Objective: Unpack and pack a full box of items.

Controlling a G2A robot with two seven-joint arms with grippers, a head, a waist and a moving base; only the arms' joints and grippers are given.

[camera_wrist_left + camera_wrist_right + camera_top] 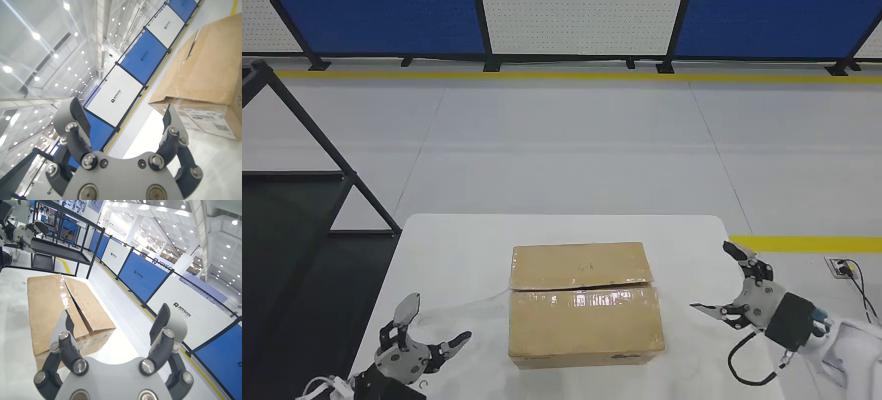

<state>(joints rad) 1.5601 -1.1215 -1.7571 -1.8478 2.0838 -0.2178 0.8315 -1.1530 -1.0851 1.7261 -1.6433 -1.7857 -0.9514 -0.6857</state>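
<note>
My left claw hangs low over the white table, its two fingers spread wide with nothing between them. The arm behind it is cut off at the edge of the top view. The cardboard box lies to that claw's right, near but not touching, with its near left corner the closest part. From my left wrist the box runs out of frame, so I get only one end and part of the taped top, and the print on the end label is too small to make out. The box sits between my two claws with its top flaps folded down. A slim gap along the middle seam shows only dark, so the inside is hidden. My right claw hangs just off the box's right end, apart from it, fingers likewise spread wide and holding nothing. Past the box from that claw, a tiny curved speck on the table is too small to name.
</note>
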